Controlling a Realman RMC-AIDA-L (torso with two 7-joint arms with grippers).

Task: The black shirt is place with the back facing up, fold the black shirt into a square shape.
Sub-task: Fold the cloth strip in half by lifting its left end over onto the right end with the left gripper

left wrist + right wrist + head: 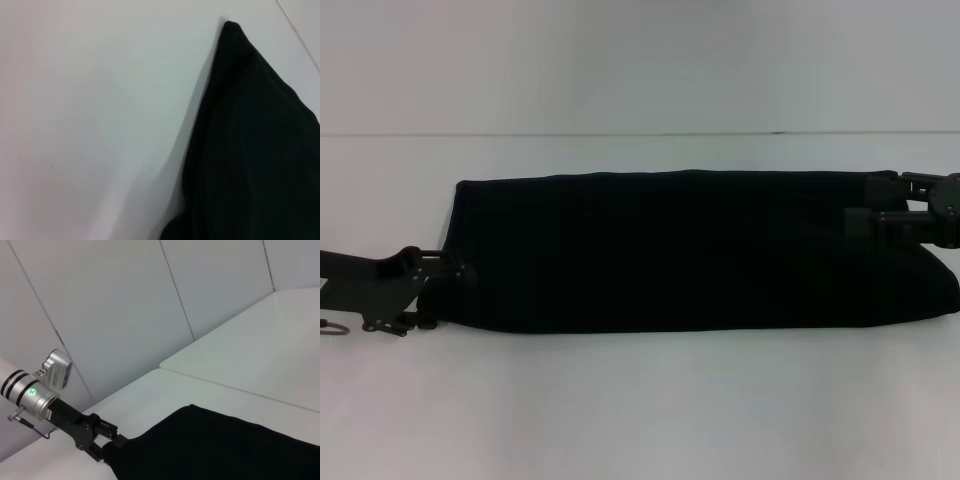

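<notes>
I see the large matte-black fabric shirt (670, 250) as a long flat band between both grippers. The left gripper (455, 272) reaches one end and the right gripper (868, 205) is well above the other; their jaws are open.

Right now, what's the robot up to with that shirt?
Both arms are working a large matte-black fabric T-shirt, which lies on the white table as a long band running left to right. The left pincer is at the band's left end and the right pincer at its right end, the left one at the cloth's edge, the right one well above the cloth. The shirt is not yet a square.
</notes>
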